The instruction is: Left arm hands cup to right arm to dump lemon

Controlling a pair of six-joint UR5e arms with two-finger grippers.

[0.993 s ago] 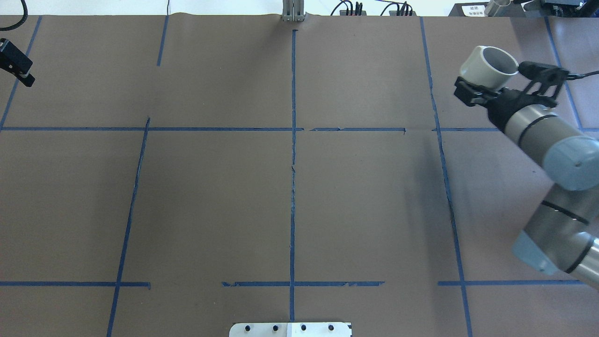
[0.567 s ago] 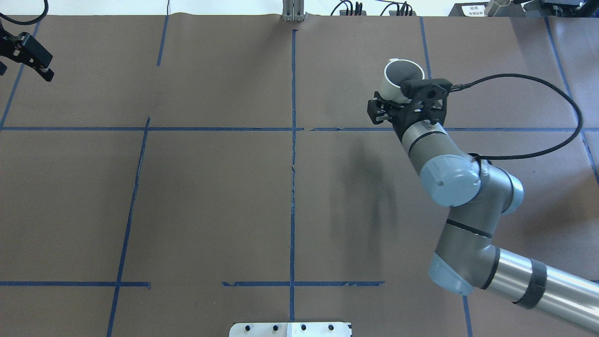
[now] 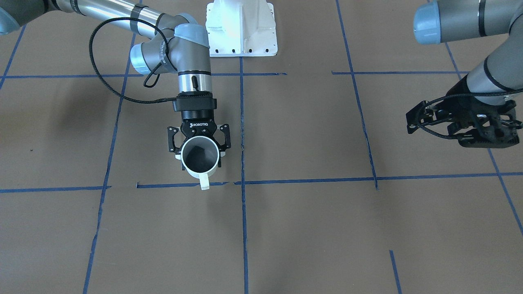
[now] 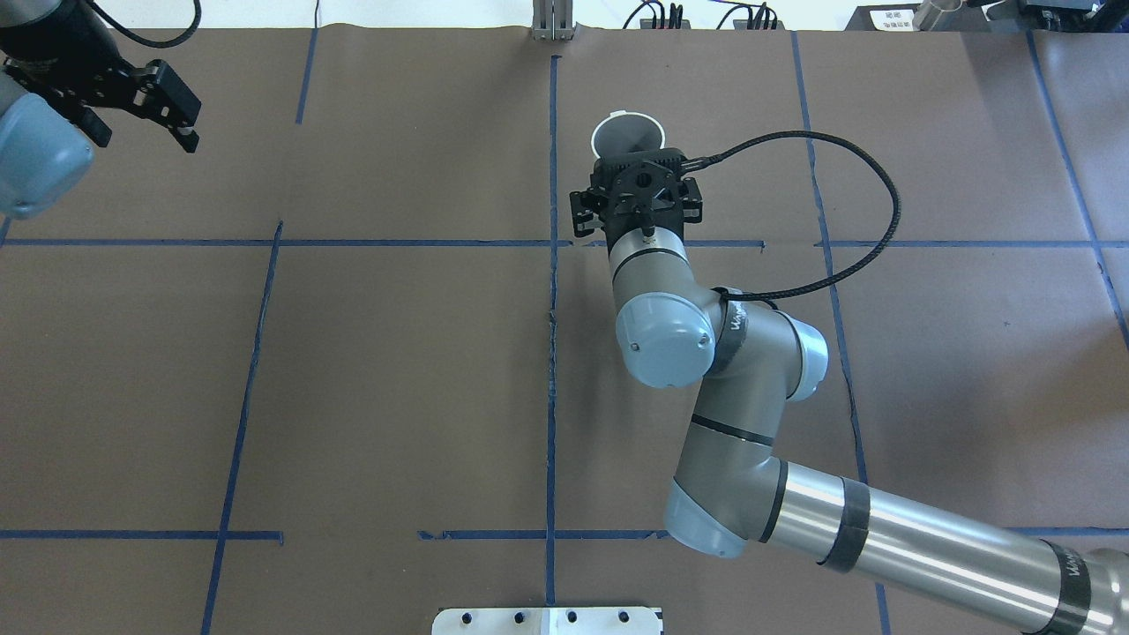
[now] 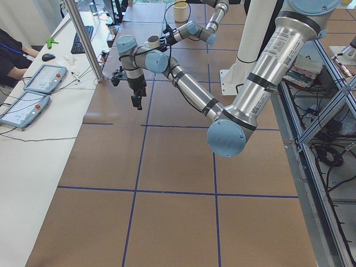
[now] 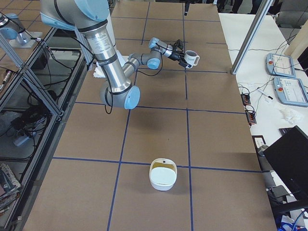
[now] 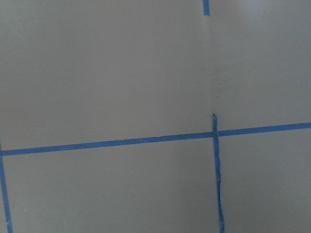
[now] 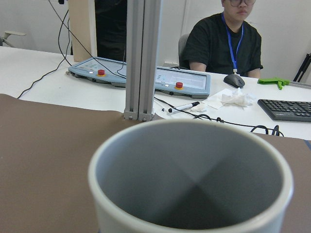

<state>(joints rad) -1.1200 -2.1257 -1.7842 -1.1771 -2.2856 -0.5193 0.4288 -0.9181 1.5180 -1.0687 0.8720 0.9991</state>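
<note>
Where the cup sits: one cup point(image 3: 199, 162), left of centre in the front view, clamped across its sides by the right gripper point(image 3: 199, 153); it is tipped, mouth toward that camera, handle point(image 3: 204, 182) toward the bottom of the frame.
Cup's inside: its mouth fills the lower right wrist view, showing a plain grey wall and floor.
Bowl: one white bowl point(image 6: 162, 174), low centre in the right side view, on the table point(image 6: 144, 139), well apart from the cup; its inside is pale yellow-green, perhaps contents, too small to tell.
Left gripper point(image 4: 141, 119): upper left corner of the overhead view, jaws apart with nothing between them, well apart from the cup.
Counts: two grippers, one cup, one bowl, one person point(image 8: 228, 39).
Side views only: the bowl; the overhead and front frames do not reach it.
Right wrist view: the person, seated top right behind a white desk point(image 8: 48, 73).
Left wrist view: brown table crossed by blue tape point(image 7: 121, 142).
</note>
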